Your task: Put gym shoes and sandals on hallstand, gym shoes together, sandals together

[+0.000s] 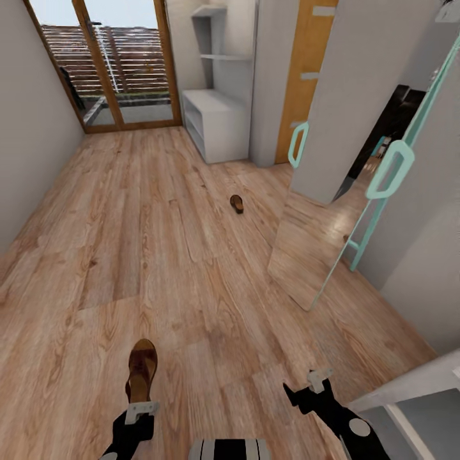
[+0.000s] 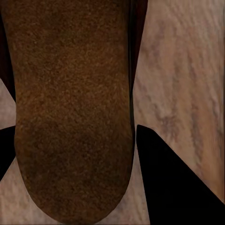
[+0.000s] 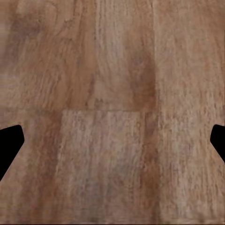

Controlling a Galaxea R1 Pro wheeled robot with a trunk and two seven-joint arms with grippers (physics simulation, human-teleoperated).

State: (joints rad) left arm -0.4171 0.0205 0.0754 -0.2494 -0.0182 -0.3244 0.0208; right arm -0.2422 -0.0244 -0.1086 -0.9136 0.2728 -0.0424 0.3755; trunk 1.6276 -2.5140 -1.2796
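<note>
One brown sandal [image 1: 142, 369] sticks forward from my left gripper [image 1: 141, 409] at the lower left of the head view. In the left wrist view its tan insole [image 2: 70, 108] sits between the two dark fingers [image 2: 168, 183], which press on its sides, so the gripper is shut on it. The other sandal [image 1: 237, 204] lies on the corridor floor [image 1: 147, 243] further ahead, near the right wall. The pale-grey hallstand [image 1: 216, 121] stands at the far right, beside the glass door. My right gripper [image 1: 306, 386] hangs open over bare planks [image 3: 112, 112]. The gym shoes are out of view.
A wood-framed glass door [image 1: 115, 64] closes the far end. On the right are an orange door [image 1: 305, 76], a white panel with teal handles [image 1: 391, 169] and a teal-framed mirror [image 1: 319, 243]. A plain wall [image 1: 25, 140] runs along the left. A pale unit [image 1: 415, 402] stands at the bottom right.
</note>
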